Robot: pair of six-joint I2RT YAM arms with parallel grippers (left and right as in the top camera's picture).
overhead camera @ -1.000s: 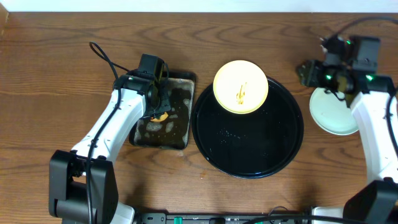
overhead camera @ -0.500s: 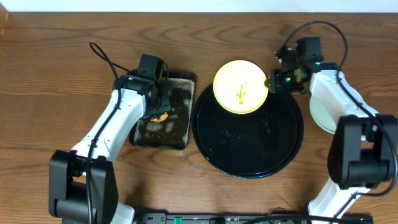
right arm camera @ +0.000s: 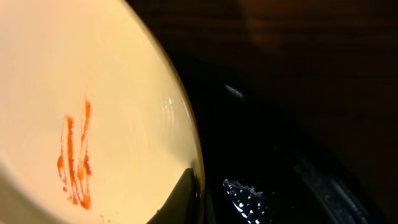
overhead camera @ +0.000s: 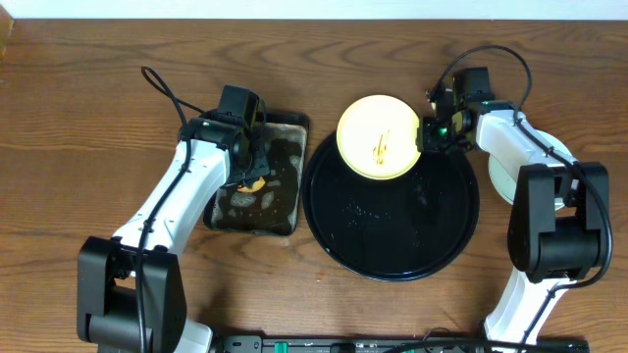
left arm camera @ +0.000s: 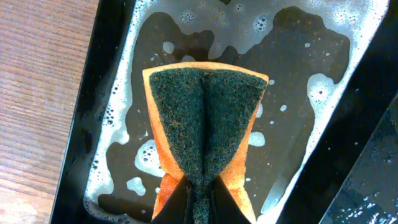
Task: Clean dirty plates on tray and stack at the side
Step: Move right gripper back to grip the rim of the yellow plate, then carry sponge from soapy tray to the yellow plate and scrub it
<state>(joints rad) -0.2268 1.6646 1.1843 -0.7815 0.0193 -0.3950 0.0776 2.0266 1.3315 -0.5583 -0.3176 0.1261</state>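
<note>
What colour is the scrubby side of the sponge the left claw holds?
Dark green, on an orange sponge; it shows best in the left wrist view.

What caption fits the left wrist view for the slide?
Left gripper pinches a folded green-faced orange sponge over the soapy pan.

You are looking at a robot test place, like a lab. Two white and black robot arms (overhead camera: 172, 201) stand at the edge of a brown wooden table (overhead camera: 69, 147), and black wires (overhead camera: 161, 88) loop loose from them. The table is set up for washing dishes. It has a pan (left arm camera: 115, 37) of soapy water (left arm camera: 298, 56), a green and orange sponge (left arm camera: 205, 118), a shiny black tray (overhead camera: 392, 245) and a yellow plate (overhead camera: 380, 137) with sauce on it.
</note>
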